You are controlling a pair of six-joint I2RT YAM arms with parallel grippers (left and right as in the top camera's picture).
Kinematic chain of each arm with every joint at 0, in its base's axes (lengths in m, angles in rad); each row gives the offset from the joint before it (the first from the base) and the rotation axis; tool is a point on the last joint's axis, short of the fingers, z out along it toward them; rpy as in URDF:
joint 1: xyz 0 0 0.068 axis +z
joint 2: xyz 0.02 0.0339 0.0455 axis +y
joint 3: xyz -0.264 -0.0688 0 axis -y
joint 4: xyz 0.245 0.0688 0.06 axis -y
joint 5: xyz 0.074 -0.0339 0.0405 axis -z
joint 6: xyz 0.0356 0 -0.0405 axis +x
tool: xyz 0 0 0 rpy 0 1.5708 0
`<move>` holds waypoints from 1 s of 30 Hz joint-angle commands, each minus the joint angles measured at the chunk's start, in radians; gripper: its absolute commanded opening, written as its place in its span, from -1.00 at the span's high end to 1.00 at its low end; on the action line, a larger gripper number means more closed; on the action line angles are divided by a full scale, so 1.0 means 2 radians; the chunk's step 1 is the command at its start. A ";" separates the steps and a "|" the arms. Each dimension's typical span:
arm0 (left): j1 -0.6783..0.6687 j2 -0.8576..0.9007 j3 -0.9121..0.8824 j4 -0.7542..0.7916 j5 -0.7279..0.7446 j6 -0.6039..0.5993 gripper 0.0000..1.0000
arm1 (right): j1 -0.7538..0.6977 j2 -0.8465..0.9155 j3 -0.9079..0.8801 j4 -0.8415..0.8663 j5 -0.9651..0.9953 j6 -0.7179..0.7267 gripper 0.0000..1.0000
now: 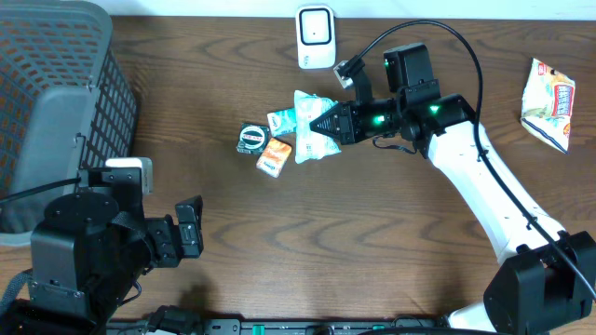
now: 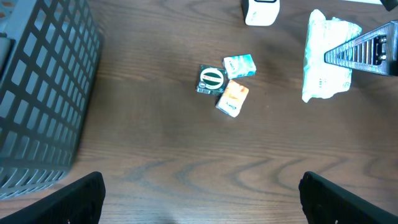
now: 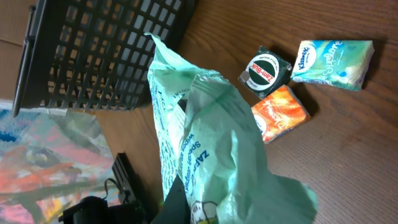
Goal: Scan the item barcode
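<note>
Holding green packet [image 1: 305, 147] near scanner [image 1: 316, 37], right gripper [image 1: 322, 126] clamped on it.
Floppy film may sag and hide barcode; left gripper [image 1: 193, 226] jaws apart.

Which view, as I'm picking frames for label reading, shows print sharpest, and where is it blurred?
Right wrist: sharpest, print legible on the tissue pack and square box; the green packet up close is softer. Left wrist: labels slightly soft. Overhead: even light, labels too small.

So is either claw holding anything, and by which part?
The right claw is shut on the pale green packet, pinching its crinkled edge nearest the arm. The left claw is open and empty.
</note>
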 commanded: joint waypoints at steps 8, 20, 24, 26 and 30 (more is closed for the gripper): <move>0.002 0.000 0.005 0.000 -0.001 -0.006 -0.96 | 0.004 -0.011 0.001 -0.002 0.010 -0.005 0.98; 0.002 0.000 0.005 0.000 -0.001 -0.006 -0.95 | 0.005 -0.011 0.001 -0.019 0.057 -0.003 0.97; 0.002 0.000 0.005 0.000 -0.001 -0.006 -0.96 | 0.011 -0.010 0.001 -0.053 0.186 0.013 0.98; 0.002 0.000 0.005 0.000 -0.001 -0.006 -0.96 | 0.016 -0.010 0.001 -0.069 0.247 0.012 0.98; 0.002 0.000 0.005 0.000 -0.001 -0.006 -0.96 | 0.023 -0.010 -0.001 -0.082 0.393 0.014 0.97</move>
